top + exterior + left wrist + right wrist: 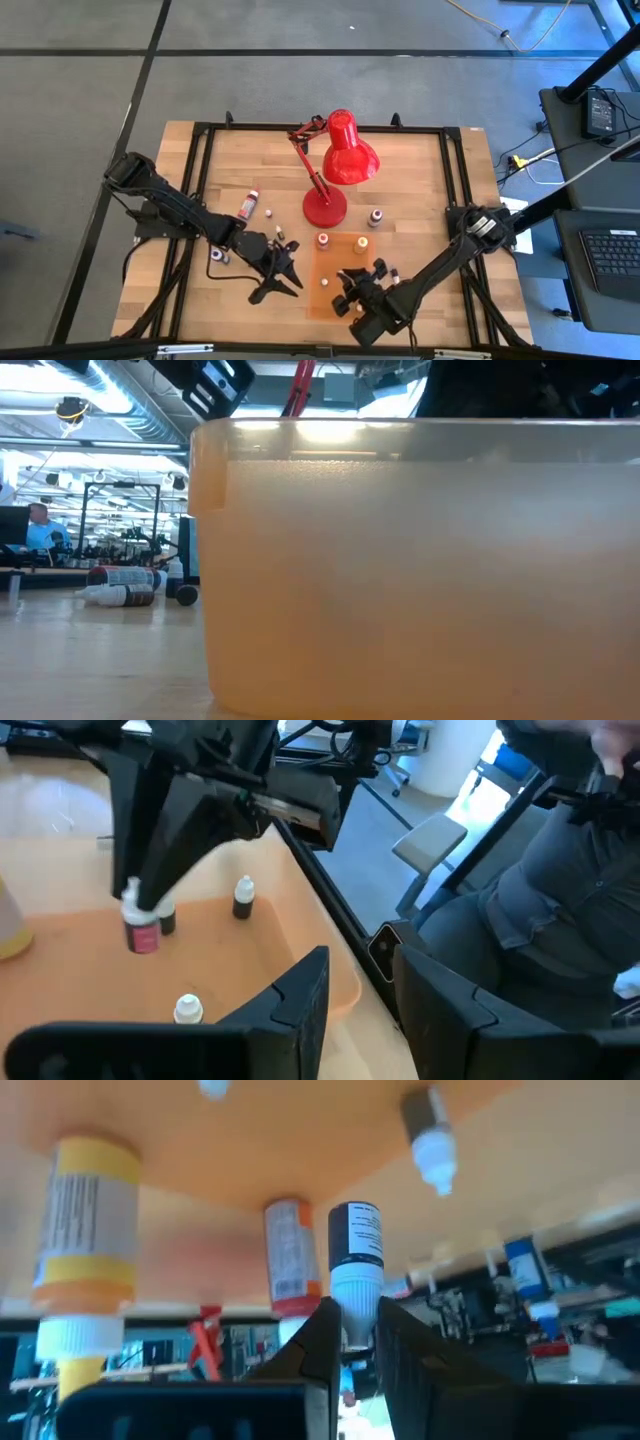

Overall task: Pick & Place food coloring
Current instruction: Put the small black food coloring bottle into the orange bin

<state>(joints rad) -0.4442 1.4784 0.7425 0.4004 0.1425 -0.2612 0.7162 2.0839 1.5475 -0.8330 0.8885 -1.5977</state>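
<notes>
My right pincer (pixel 355 1342) is clamped on the white cap of a dark-labelled food coloring bottle (pixel 356 1248), positioned over the orange tray (pixel 330 300) at the near edge of the worktop (pixel 420 170); at least four more bottles stand on that tray, among them a yellow one (pixel 85 1230) and a red one (pixel 288 1255); my left pincer (pixel 283 275) holds nothing, fingers slightly parted, just beside the tray; one bottle (pixel 247 205) lies flat near the red lamp (pixel 340 160).

Grey carpet floor (pixel 80 90) crossed by dark seams, wooden bench (pixel 420 165) in a black frame, side desk with keyboard (pixel 612 262), bright ceiling lights (pixel 40 425) in the hall behind
</notes>
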